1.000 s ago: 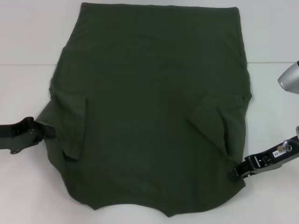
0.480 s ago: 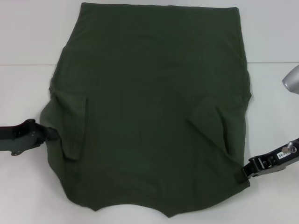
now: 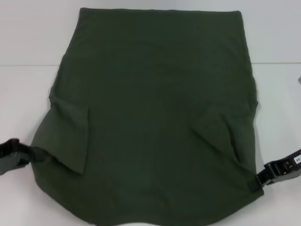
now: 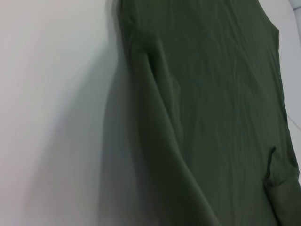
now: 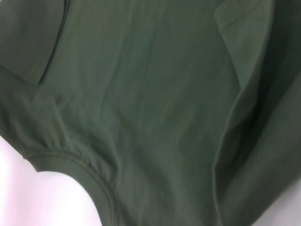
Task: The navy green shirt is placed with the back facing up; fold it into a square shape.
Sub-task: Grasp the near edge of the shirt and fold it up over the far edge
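Navy green shirt point(image 3: 160, 113), soft matte olive cloth, 2 sleeves folded inward, on white surface point(image 3: 28, 42); left end effector point(image 3: 40, 154) and right end effector point(image 3: 260, 180) each pinch a side edge.

- The left claw point(image 3: 40, 154) sits low at the left side of the head view, its dark body reaching in from the frame edge, tip pinched on the edge of the navy green shirt point(image 3: 155, 117).
- The right claw point(image 3: 259, 178) sits low at the right side, arm angled in from the frame edge, tip clamped on the opposite edge of the cloth.
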### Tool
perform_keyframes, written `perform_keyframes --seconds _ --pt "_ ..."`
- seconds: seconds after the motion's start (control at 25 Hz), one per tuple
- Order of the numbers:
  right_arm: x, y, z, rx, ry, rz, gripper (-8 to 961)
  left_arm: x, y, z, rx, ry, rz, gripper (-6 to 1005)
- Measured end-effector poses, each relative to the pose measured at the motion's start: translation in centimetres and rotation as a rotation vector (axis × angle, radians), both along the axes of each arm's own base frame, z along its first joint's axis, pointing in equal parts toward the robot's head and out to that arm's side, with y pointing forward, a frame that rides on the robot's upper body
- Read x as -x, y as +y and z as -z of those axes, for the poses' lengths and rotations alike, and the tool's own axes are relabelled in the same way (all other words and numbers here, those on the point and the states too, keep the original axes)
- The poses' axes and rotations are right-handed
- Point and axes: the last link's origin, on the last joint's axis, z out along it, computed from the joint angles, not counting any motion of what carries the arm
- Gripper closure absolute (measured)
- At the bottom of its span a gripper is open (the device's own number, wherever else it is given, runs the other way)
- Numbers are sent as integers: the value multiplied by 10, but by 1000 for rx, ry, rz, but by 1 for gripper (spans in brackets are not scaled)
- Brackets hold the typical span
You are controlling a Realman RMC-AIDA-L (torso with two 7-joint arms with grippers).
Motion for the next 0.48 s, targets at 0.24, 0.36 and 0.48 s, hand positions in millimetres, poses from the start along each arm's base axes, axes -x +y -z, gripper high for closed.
perform_keyframes --seconds 0.24,0.36,0.48 --pt "-4 -13 -2 65 5 16 905 5 -22 -5 68 10 -6 968" --pt "-7 -19 -4 92 15 22 904 5 -34 -9 95 10 -2 968" --pt "-10 -24 -7 104 26 27 902 1 -41 -11 121 1 11 967"
